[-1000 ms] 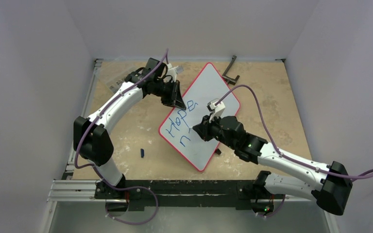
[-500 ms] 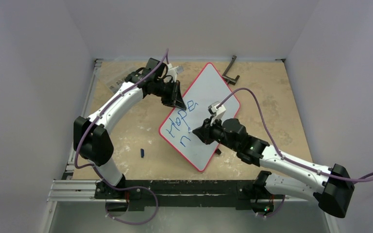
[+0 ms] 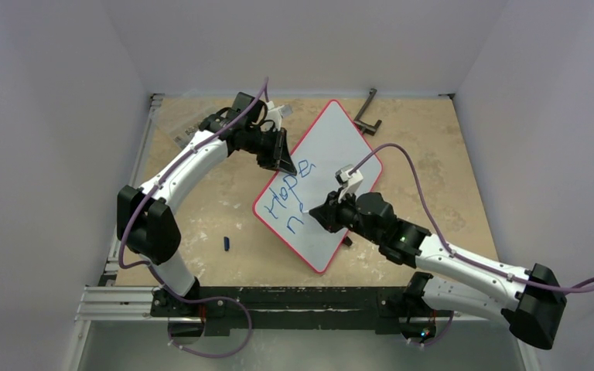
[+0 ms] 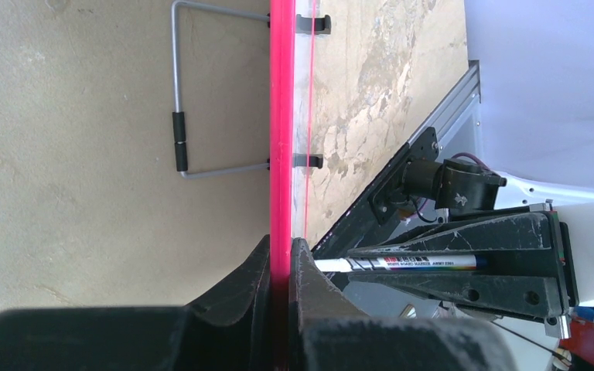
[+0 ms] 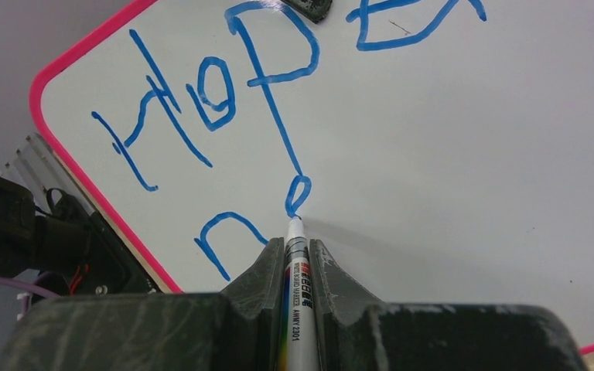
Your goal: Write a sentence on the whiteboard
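pinching whiteboard [image 3: 332, 139] rim, marker [image 5: 297, 267] on sentence [image 5: 281, 124], bracket [image 3: 367, 114] beyond

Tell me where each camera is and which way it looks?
Top camera: high above and behind the arms, looking down at the table; both arms show, the left gripper at the whiteboard, the right gripper over it.
Left wrist camera: on the left arm, looking along the whiteboard's red edge; its own fingers pinch that edge.
Right wrist camera: on the right arm, facing the blue writing; its own fingers hold the marker.
Shared: both wrist cameras see the marker and the whiteboard.
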Available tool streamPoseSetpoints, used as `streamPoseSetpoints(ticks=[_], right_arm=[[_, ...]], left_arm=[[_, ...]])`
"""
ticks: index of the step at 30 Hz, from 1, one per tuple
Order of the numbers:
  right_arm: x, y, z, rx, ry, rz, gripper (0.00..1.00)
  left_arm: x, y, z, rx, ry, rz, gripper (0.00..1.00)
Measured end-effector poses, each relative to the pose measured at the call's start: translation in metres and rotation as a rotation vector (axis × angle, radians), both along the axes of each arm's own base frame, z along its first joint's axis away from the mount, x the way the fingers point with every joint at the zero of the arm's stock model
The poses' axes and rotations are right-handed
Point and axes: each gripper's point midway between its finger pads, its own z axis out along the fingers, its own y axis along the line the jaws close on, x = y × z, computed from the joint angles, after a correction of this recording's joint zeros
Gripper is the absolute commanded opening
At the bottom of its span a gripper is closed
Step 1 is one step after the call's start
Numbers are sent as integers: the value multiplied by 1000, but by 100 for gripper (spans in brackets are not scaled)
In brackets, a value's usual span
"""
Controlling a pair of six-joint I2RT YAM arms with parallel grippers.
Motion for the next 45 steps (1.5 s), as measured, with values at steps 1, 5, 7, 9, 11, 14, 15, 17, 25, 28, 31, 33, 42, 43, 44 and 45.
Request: streamPoseSetpoints(ticks=[1,5,7,9,11,14,15,17,25,28,31,33,42,43,44,45], right_arm=[[0,-1,-1,1,5,-10,0],[2,-6,-4,-8,17,-41,0],[4,-8,-5,-12,18,-55,0],[6,-10,-7,-19,18,-70,0],[8,-11,-8,-28,20,-85,0],[12,-12,-6,-42,15,-104,0],[14,-12,-6,-47,12,-109,0],[18,-13,-3,-67,-2,-118,0],[23,-17,21,-113,-63,-117,0],[24,-18,34,-96,-88,-115,0],[24,-17,37,-96,-96,-113,0],[24,-17,34,-103,-94,-111,0],[30,-10,22,-144,-84,-100,0],[31,-9,21,-147,-83,-99,0],[31,-8,20,-149,-83,-98,0],[32,-7,19,-152,-83,-97,0]], left_arm=[[0,0,0,0,0,0,0],[0,0,0,0,0,0,0],[0,0,0,0,0,0,0],[0,0,0,1,-1,0,0],[0,0,0,1,-1,0,0],[0,0,0,1,-1,0,0],[0,0,0,1,-1,1,0],[0,0,0,1,0,1,0],[-1,-1,1,0,-1,1,0],[-1,-1,1,1,-2,1,0],[-1,-1,1,2,-2,1,0],[-1,-1,1,2,-2,1,0],[-1,-1,1,2,-2,1,0],[-1,-1,1,2,-2,1,0],[-1,-1,1,2,-2,1,0],[-1,-1,1,2,-2,1,0]])
